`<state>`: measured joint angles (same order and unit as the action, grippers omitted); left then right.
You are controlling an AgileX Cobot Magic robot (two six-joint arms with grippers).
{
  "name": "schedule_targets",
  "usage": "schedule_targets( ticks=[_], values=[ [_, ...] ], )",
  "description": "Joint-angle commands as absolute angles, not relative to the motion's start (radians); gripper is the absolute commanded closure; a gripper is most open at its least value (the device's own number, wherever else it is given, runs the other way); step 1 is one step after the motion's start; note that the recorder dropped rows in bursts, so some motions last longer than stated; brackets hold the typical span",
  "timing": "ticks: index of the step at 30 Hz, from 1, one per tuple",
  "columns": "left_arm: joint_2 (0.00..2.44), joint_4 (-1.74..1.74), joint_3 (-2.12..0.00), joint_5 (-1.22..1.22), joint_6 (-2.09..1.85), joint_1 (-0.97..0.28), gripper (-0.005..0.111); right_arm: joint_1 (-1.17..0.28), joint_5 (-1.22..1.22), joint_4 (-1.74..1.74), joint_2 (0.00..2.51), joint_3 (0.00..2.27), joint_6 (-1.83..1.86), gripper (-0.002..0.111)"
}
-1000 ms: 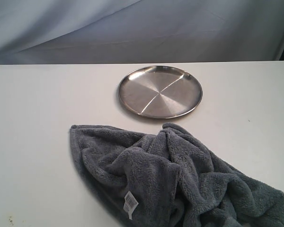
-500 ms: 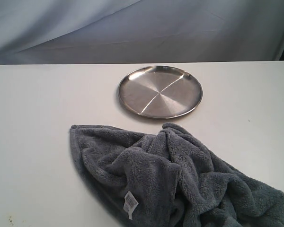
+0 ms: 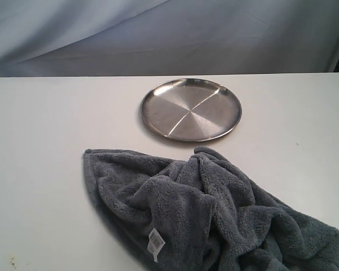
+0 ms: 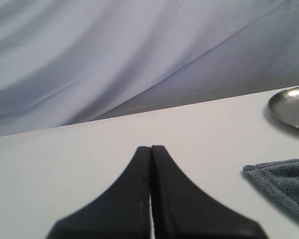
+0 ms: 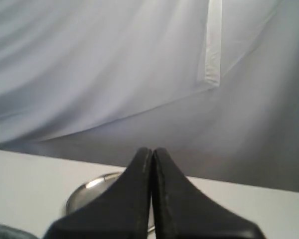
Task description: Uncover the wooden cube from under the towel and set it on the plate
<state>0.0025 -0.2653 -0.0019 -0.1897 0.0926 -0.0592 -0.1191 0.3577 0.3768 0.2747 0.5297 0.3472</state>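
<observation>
left gripper (image 4: 150,149): fingers pressed flat together, no gap, holding nothing. its wrist cam looks out over the white table (image 3: 39,141), with 1 corner of the towel (image 3: 214,214) and a bit of the plate (image 3: 190,109) rim in shot.
right gripper (image 5: 152,150): same, closed tight on itself, nothing in it. plate partly hidden behind its fingers, grey curtain (image 3: 158,34) beyond.
exterior view: towel is bunched in a crumpled heap at the near side of the table, running off the near right edge of the shot. small white label (image 3: 155,244) shows on its near fold.
plate sits flat on the table just past the towel's far edge, close to it but not touching, nothing on it.
wooden cube: not visible in any of the 3 views, can't tell where it sits.
</observation>
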Motion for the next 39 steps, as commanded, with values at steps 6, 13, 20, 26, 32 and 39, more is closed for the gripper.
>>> schedule_targets(
  ticks=[6,13,20,26,32,39],
  values=[
    [0.0,-0.256,0.0,-0.187,0.095,-0.058,0.107,-0.121,0.45,0.755,0.511,0.537,0.729,0.108],
    [0.0,-0.256,0.0,-0.187,0.095,-0.058,0.107,-0.121,0.549,0.96,0.552,0.537,1.004,0.108],
    [0.0,-0.256,0.0,-0.187,0.095,-0.058,0.107,-0.121,0.626,0.97,0.552,0.537,1.072,0.108],
    [0.0,-0.256,0.0,-0.187,0.095,-0.058,0.107,-0.121,0.63,0.982,0.552,0.537,1.074,0.108],
    [0.0,-0.256,0.0,-0.187,0.095,-0.058,0.107,-0.121,0.706,1.009,0.552,0.537,1.077,0.108],
    [0.0,-0.256,0.0,-0.187,0.095,-0.058,0.107,-0.121,0.699,1.066,0.576,0.537,1.104,0.099]
  ],
)
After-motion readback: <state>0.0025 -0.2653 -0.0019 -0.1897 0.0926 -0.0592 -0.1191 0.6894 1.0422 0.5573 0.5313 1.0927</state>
